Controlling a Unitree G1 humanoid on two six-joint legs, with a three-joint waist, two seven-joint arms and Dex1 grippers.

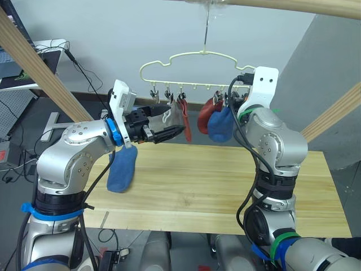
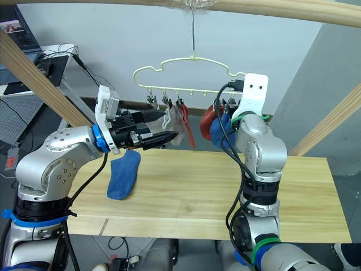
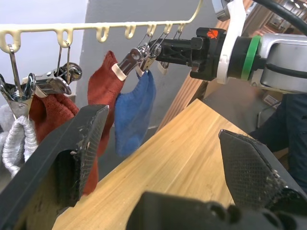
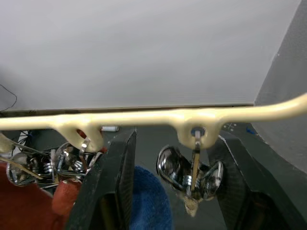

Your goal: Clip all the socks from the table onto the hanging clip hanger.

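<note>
The pale-yellow clip hanger (image 1: 194,55) hangs by its hook above the far side of the table (image 1: 225,186). A grey sock (image 1: 171,117), two rust-red socks (image 1: 186,127) (image 1: 205,116) and a blue sock (image 1: 221,127) hang from its clips. Another blue sock (image 1: 121,169) lies on the table's left part. My left gripper (image 3: 163,123) is open and empty, held level just in front of the grey sock. At the hanger's right end, my right gripper (image 4: 173,143) is open, with a finger on each side of an empty metal clip (image 4: 192,175).
Thick wooden poles frame the scene: one slanting at the left (image 1: 39,68), one at the right (image 1: 333,116), one across the top (image 2: 271,5). A desk with cables (image 1: 39,56) stands behind at the left.
</note>
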